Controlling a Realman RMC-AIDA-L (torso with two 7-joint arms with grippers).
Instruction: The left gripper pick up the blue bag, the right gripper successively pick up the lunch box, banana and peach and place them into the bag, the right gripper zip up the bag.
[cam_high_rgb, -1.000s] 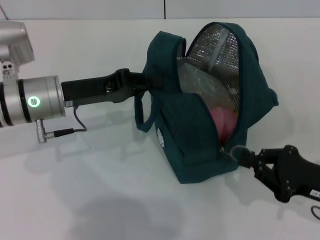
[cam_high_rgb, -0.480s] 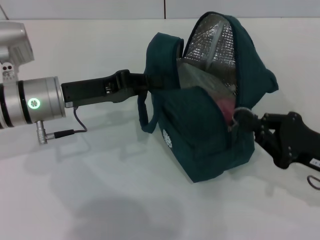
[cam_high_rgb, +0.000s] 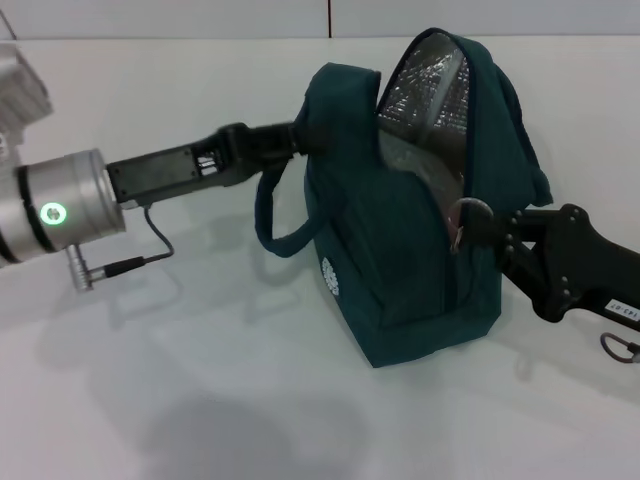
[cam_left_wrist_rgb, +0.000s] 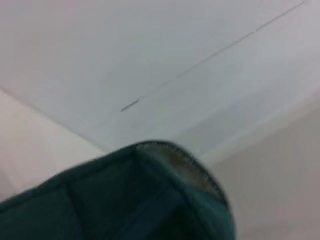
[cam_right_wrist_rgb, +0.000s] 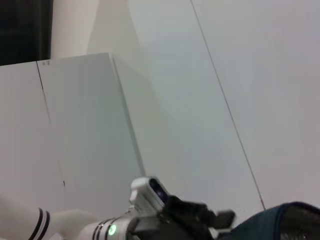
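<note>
The blue bag (cam_high_rgb: 400, 260) stands upright on the white table, its top still gaping and showing silver foil lining (cam_high_rgb: 430, 85). My left gripper (cam_high_rgb: 300, 140) holds the bag's upper left edge, starting to open on the fabric. On the bag's right side, my right gripper (cam_high_rgb: 482, 228) is shut on the ring zip pull (cam_high_rgb: 470, 212), about halfway up the zip line. The lunch box, banana and peach are hidden inside the bag. The left wrist view shows teal bag fabric (cam_left_wrist_rgb: 125, 200) only at the bottom. In the right wrist view the bag's top (cam_right_wrist_rgb: 287, 220) and the left gripper (cam_right_wrist_rgb: 220, 217) appear.
One loose bag handle (cam_high_rgb: 272, 225) hangs down toward the left arm. A thin cable (cam_high_rgb: 150, 240) loops under the left wrist. The white table (cam_high_rgb: 200, 380) stretches out in front of the bag, with a seam (cam_high_rgb: 330, 18) at its back edge.
The right gripper has drawn the zip pull upward, closing the lower opening and hiding the pink peach. The bag now stands more upright, and the left gripper has tilted upward with it.
</note>
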